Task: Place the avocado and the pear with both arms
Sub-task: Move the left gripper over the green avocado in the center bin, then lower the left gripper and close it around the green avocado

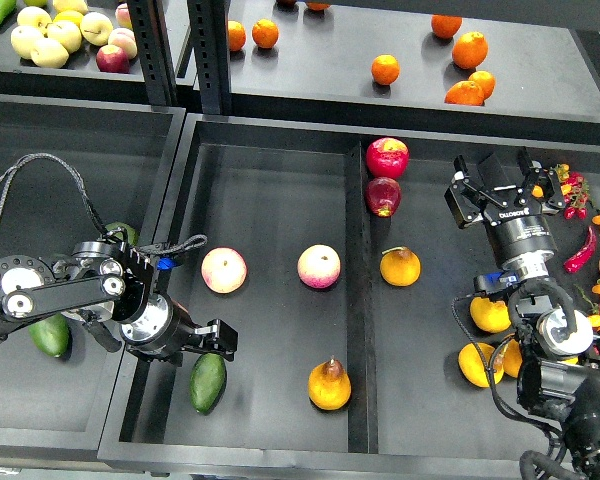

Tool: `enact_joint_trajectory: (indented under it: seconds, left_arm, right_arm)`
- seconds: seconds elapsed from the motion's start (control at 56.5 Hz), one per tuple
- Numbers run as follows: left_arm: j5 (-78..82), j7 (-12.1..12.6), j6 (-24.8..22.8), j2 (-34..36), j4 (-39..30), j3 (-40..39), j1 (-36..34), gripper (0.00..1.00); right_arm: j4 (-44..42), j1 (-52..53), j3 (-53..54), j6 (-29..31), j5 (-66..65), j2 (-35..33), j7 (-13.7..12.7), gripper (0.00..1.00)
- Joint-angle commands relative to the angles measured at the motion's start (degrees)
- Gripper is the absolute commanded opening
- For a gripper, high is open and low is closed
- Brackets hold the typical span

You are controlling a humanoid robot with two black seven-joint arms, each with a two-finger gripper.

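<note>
Already the avocado (pixel 208 382) and pear (pixel 329 385) lie in the middle tray (pixel 270 180) — set apart, free of both arms. Left gripper (pixel 218 338) hovers just above, jaws unreadable; right gripper (pixel 502 190) gapes empty.

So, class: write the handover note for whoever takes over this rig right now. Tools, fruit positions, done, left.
Left tool: empty, just above the avocado; whether it is open cannot be told.
Right tool: open, empty, raised over the right compartment, far from any task fruit.
Avocado: lying at the front left of the middle tray.
Pear: upright at the tray's front, beside the divider.
Done: both fruits sit in the tray, unheld.
Left: confirm placement, withdraw both arms.
</note>
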Motion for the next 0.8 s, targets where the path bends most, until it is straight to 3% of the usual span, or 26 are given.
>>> enact_joint_trajectory:
  seconds: [0.0,0.779]
  left_arm:
    - [1.7,0.0,0.0,-0.8,2.0,0.0,0.9,0.92]
    - [5.1,0.0,0.0,-8.0,11.5,-0.5,4.6,0.94]
  right_arm:
    - [0.1,0.0,0.0,0.1,0.0,0.0,0.0,0.99]
    - [1.2,-0.5,1.0,0.3,0.5,0.0,-0.1,0.99]
